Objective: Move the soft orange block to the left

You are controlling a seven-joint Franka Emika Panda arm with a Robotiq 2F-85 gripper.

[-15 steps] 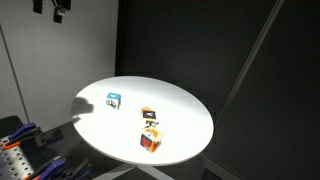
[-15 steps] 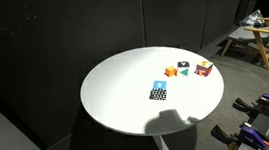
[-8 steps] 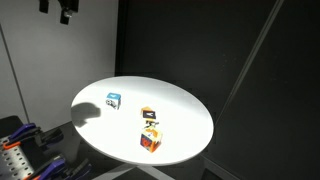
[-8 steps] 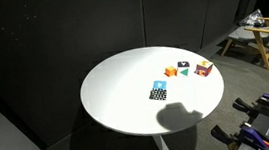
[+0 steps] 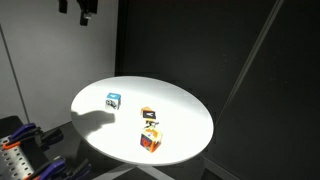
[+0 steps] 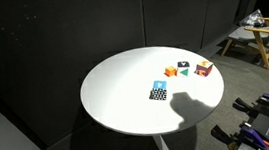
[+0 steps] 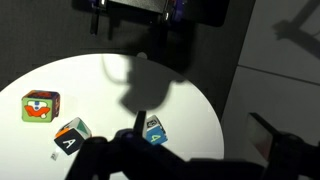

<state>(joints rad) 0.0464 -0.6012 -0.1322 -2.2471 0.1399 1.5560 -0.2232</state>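
Observation:
The soft orange block sits near the front edge of the round white table. In both exterior views it is far from my gripper, and it shows again near the table's edge. In the wrist view it lies at the far left. My gripper hangs high above the table, empty, with its dark fingers apart in the wrist view.
A blue-and-white cube and a white block with orange and black markings also lie on the table. Dark curtains surround it. Clamps and tools lie beside it.
My gripper has moved to the right along the top of an exterior view. Its shadow has slid across the table. The blocks have not moved.

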